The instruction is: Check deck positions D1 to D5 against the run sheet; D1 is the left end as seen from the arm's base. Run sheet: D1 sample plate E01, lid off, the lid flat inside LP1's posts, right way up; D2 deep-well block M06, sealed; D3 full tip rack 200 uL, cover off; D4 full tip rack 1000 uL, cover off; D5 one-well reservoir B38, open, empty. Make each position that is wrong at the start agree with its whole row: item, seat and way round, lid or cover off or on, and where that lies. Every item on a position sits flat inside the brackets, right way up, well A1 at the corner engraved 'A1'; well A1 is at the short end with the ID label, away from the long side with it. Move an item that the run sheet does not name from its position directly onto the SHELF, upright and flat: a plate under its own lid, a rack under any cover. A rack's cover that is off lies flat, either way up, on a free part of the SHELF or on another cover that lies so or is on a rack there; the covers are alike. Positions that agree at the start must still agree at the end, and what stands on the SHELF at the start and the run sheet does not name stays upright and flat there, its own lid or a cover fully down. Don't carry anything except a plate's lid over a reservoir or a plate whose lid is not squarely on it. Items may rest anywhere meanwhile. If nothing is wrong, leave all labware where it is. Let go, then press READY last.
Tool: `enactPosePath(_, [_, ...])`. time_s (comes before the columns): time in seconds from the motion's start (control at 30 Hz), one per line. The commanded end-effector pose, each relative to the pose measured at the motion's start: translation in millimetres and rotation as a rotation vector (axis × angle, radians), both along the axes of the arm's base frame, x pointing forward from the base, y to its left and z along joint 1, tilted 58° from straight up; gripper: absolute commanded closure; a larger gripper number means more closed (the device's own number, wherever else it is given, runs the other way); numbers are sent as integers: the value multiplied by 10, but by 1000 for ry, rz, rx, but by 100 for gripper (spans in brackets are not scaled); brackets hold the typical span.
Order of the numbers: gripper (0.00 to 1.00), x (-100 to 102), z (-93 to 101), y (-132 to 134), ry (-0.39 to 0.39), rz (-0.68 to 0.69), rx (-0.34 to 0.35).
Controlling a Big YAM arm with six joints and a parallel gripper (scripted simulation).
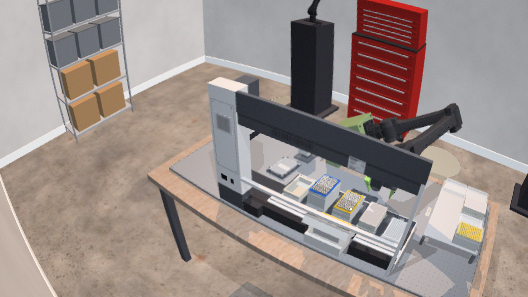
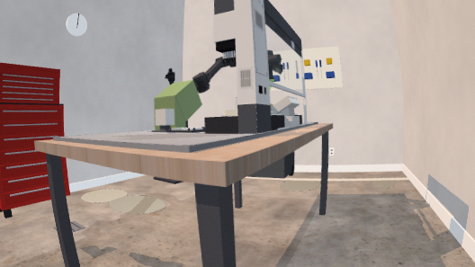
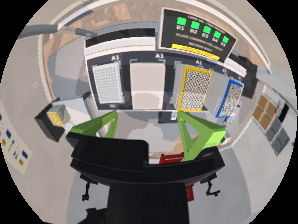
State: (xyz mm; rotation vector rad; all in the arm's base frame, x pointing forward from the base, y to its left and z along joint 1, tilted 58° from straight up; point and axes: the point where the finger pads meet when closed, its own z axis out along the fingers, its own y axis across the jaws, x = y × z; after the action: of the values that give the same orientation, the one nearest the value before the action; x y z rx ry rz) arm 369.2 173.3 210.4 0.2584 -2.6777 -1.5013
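Wrist view, tool (image 3: 152, 131) wide and unladen, apparently above deck, yellow-rimmed tip rack (image 3: 197, 88) ahead.

tip racks on deck: 2 (image 1: 324, 185) (image 1: 348, 201) | red tool chests: 1 (image 1: 387, 62) | shelf racks: 1 (image 1: 119, 32)

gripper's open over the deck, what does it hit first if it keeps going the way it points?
Probably the plain white-topped block centred between the open green gripper's fingers, flanked by the grey-dotted plate and yellow-framed tip rack. Depth is unclear.

Dark arm (image 1: 425, 127) reaching behind gantry beam (image 1: 330, 139), blue-rimmed rack (image 1: 324, 185), yellow-rimmed rack (image 1: 348, 202)
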Motion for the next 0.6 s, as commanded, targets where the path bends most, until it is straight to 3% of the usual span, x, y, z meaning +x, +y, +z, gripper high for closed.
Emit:
enactPosePath(0.0, [0,1,57,53,-22,-8,2])
enactPosePath(0.4, [0,-20,-28,194,-22,-8,3])
enactPosePath(0.43, [0,71,50,178,-46,-18,6])
enactPosePath(0.57, [0,-31,-71,264,-22,-8,3])
